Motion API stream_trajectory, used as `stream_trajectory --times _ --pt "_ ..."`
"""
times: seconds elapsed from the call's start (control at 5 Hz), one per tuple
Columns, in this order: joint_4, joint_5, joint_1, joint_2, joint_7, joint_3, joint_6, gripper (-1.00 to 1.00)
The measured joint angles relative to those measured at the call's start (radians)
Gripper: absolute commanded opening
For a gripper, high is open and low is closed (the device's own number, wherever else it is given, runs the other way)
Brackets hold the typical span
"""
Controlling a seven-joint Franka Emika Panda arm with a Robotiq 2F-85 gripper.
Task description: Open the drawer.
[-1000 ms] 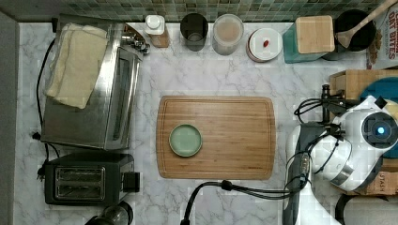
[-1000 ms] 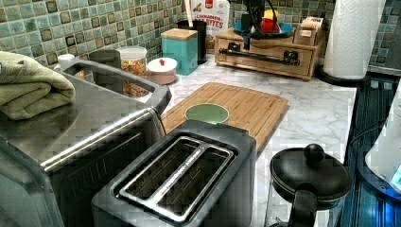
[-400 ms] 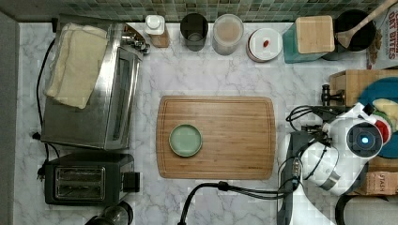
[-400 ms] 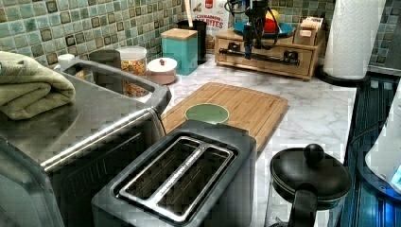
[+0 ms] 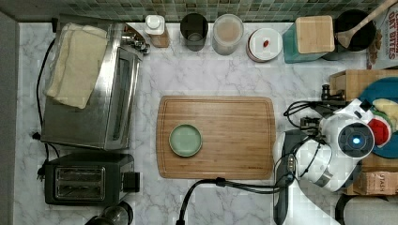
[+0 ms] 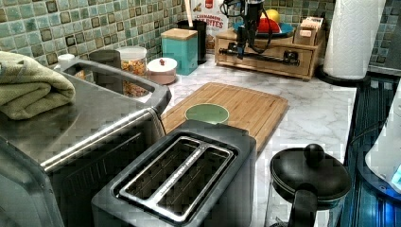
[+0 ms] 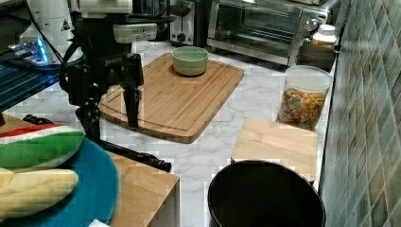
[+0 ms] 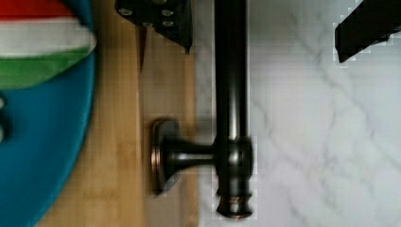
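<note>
Toaster oven (image 5: 91, 89): at the top view's left, a folded towel (image 5: 77, 63) lying on its top.
Toaster (image 5: 87, 179): black, just below the oven in the top view.
Cutting board (image 5: 234, 138): mid-worktop, with a small green bowl (image 5: 186, 140) on the part of it nearer the toaster oven.
Worktop (image 5: 211, 79): white marble; jars and canisters stand in a row along the tiled wall.
Gripper (image 7: 112, 116): at the top view's right, pointing down over the drawer front. Its two black fingers (image 7: 131, 97) stand apart, one on each side of the handle bar, as the right view and the wrist view show. No contact with the bar can be made out.
Drawer (image 6: 269, 54): light wood, closed, in a small wooden unit at the far end of the worktop in the left view, at the top view's right edge. Its front sits flush with the unit.
Handle (image 8: 231, 94): a long dark metal bar held off the drawer front on a short post; in the wrist view it runs between the two finger tips, nearer the finger on the drawer side.
Blue plate (image 7: 90, 189): on top of the drawer unit, holding toy fruit, a watermelon slice (image 7: 40, 144) among it.
Paper towel roll (image 6: 352, 38): upright just beside the unit, at the left view's right.
</note>
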Motion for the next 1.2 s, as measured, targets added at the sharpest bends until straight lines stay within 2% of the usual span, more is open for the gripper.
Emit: stream_trajectory --times 0.6,1.2 --pt "-0.012 -0.022 0.008 0.076 0.066 -0.005 0.023 1.00" --pt "0.025 -0.014 0.004 0.134 0.019 -0.006 -0.003 1.00"
